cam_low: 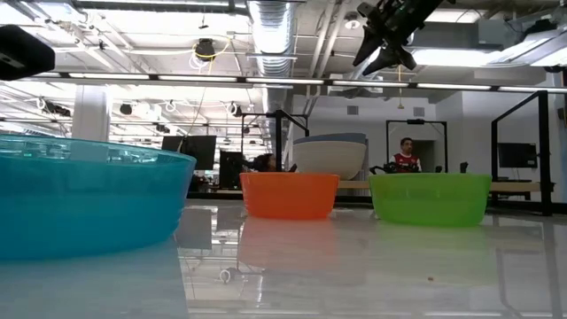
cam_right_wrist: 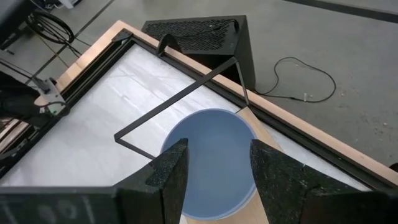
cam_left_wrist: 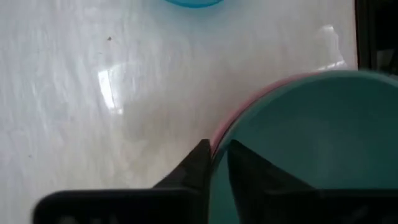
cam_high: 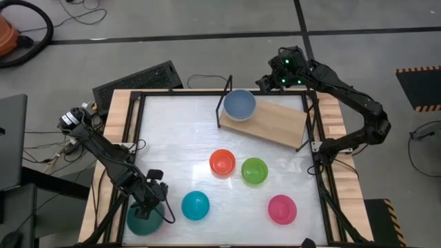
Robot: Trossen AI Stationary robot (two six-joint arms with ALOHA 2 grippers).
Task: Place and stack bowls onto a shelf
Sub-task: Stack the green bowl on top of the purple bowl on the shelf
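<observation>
1. Teal bowl [cam_high: 143, 220] at the table's [cam_high: 179, 148] near-left corner, rim pinched by the left fingers [cam_left_wrist: 200, 163]: one finger outside the wall, one inside, drawn in tight on the rim. Left gripper [cam_high: 153, 194] right over the bowl's inner edge.
2. Shelf [cam_high: 275, 122] at the far edge, toward the far-right corner, lying slantwise; long axis running from far-middle down toward the right edge. From the teal bowl, a diagonal haul across the whole table, far and to the right.
3. Blue-grey bowl [cam_high: 239, 105], nested in a white one, already on the shelf's left end, the rest of the board bare.
4. Right gripper [cam_high: 274, 79] hanging above that left end, right fingers [cam_right_wrist: 168, 173] spread either side of the blue-grey bowl as seen from the wrist, holding nothing. High overhead in the low view [cam_low: 384, 40], well clear of the bowl.
5. Still on the table, well apart from the shelf: blue bowl [cam_high: 195, 205] just beside the teal one, orange bowl [cam_high: 222, 162] and green bowl [cam_high: 254, 170] near the middle, pink bowl [cam_high: 282, 209] toward the near-right.
6. Left arm nearer the teal and blue bowls; right arm nearer the shelf, green and pink.
7. Likely next: lift of the teal bowl and a carry toward the shelf, watching for a tilt on a one-sided rim grip.
</observation>
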